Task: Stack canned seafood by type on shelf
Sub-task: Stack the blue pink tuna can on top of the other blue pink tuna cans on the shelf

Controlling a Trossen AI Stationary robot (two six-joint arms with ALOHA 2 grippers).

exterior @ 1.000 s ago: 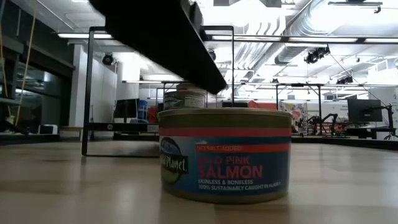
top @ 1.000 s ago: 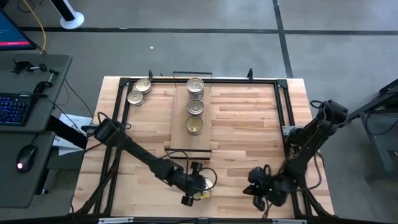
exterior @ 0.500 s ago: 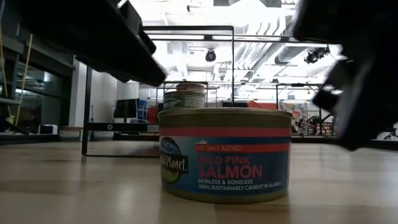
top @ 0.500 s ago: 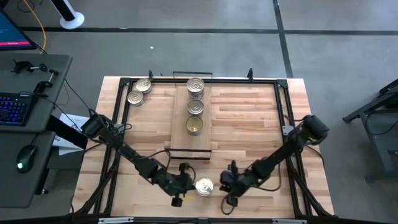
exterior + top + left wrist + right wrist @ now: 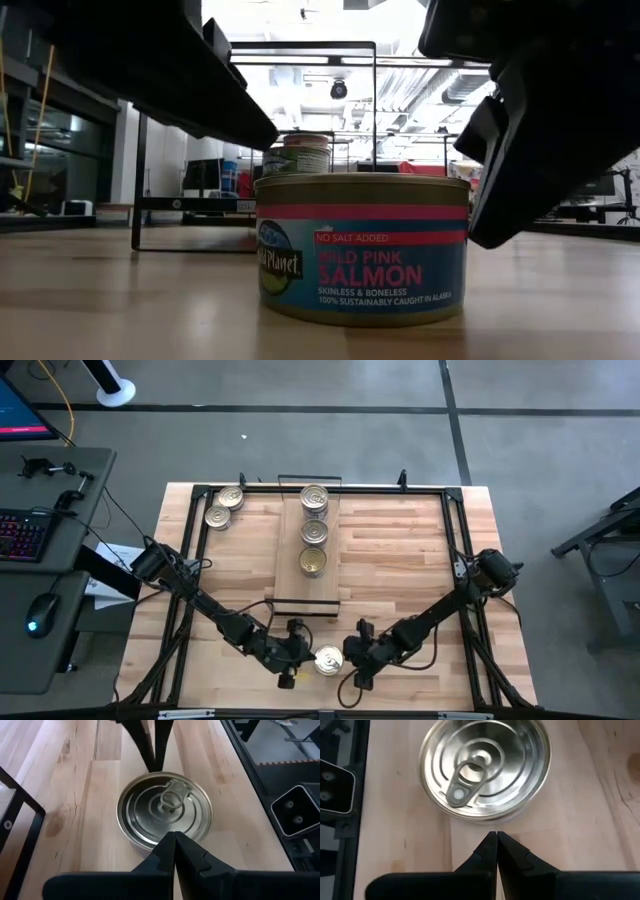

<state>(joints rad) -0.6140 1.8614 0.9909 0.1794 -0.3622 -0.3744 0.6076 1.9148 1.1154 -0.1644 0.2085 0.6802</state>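
We've got the butcher-block table (image 5: 400,560) with the shelf (image 5: 308,585) running from its far edge toward the middle, three tin spots on it; two more tins (image 5: 224,506) sit at the far left corner. One salmon tin (image 5: 328,660) stands at the near edge. Left gripper (image 5: 292,662) and right gripper (image 5: 352,663) flank it, both pinched closed and empty, probably to nudge it. Low view reads the "Wild Pink Salmon" label; wrist views show only the pull-tab lid (image 5: 165,810).
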